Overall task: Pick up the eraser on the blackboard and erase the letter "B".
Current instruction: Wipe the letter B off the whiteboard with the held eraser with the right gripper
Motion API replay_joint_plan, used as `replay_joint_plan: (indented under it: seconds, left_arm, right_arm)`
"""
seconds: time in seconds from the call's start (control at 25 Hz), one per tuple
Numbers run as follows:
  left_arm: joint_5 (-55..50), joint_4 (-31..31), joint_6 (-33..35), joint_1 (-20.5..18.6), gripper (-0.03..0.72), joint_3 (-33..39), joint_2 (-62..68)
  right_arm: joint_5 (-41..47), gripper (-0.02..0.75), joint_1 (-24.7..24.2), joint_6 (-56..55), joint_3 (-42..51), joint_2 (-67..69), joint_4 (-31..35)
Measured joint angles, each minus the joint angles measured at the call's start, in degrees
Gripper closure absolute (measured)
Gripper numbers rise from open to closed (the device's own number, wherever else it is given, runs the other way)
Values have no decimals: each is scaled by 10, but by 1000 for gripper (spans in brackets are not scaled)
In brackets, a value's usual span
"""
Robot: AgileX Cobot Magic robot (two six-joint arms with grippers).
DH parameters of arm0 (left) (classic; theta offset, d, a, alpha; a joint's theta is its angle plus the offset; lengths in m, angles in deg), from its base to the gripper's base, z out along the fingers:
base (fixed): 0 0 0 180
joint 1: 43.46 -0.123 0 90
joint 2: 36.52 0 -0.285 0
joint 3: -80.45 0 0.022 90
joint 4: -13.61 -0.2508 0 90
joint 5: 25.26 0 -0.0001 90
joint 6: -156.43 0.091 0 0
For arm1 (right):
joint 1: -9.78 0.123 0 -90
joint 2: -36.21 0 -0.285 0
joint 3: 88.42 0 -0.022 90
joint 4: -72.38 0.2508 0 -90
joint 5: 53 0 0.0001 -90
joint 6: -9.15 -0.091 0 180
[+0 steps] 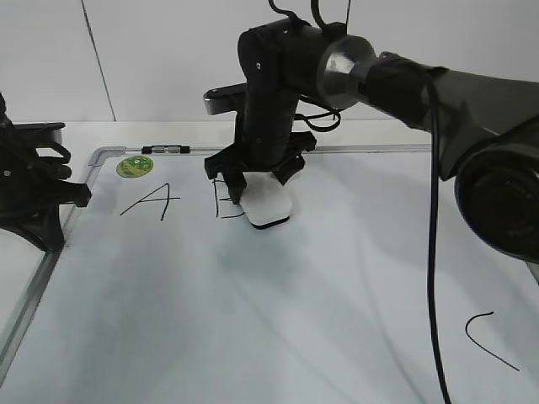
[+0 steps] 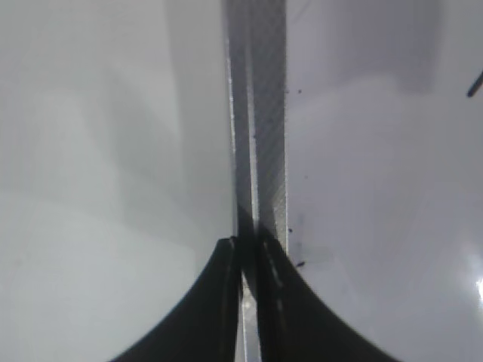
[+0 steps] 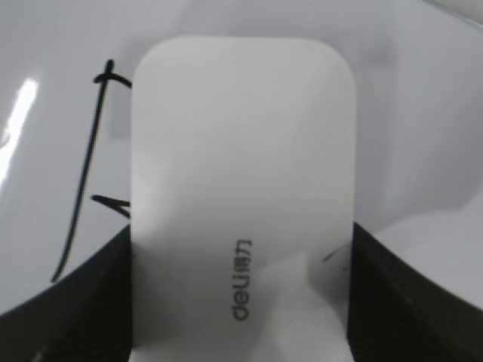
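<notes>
The blackboard (image 1: 278,320) is a large white board with a grey frame. My right gripper (image 1: 257,189) is shut on the white eraser (image 1: 269,207), pressing it flat on the board. The eraser covers the right part of the letter "B" (image 1: 221,198); only its upright stroke and stubs show. In the right wrist view the eraser (image 3: 241,181) fills the middle between the black fingers (image 3: 241,302), with the B's upright stroke (image 3: 83,173) to its left. My left gripper (image 2: 245,253) is shut and empty, over the board's left frame rail (image 2: 260,113).
A black "A" (image 1: 152,200) lies left of the B. A round green sticker (image 1: 135,166) and a small clip (image 1: 166,150) sit at the top left of the frame. A curved "C" stroke (image 1: 488,339) is at the lower right. The left arm (image 1: 34,181) stands at the left edge.
</notes>
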Motion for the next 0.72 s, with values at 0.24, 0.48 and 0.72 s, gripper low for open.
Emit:
replay_joint_plan:
  seconds: [0.24,0.48,0.72]
  left_arm:
    - [0,0,0,0,663,0,0]
    - [0,0,0,0,663,0,0]
    - [0,0,0,0,663,0,0]
  right_arm:
    - [1,185,0,0,0,0,37]
    - [6,185,13,0,-1,0,53]
    - [7,185,32,0,-1,0,50]
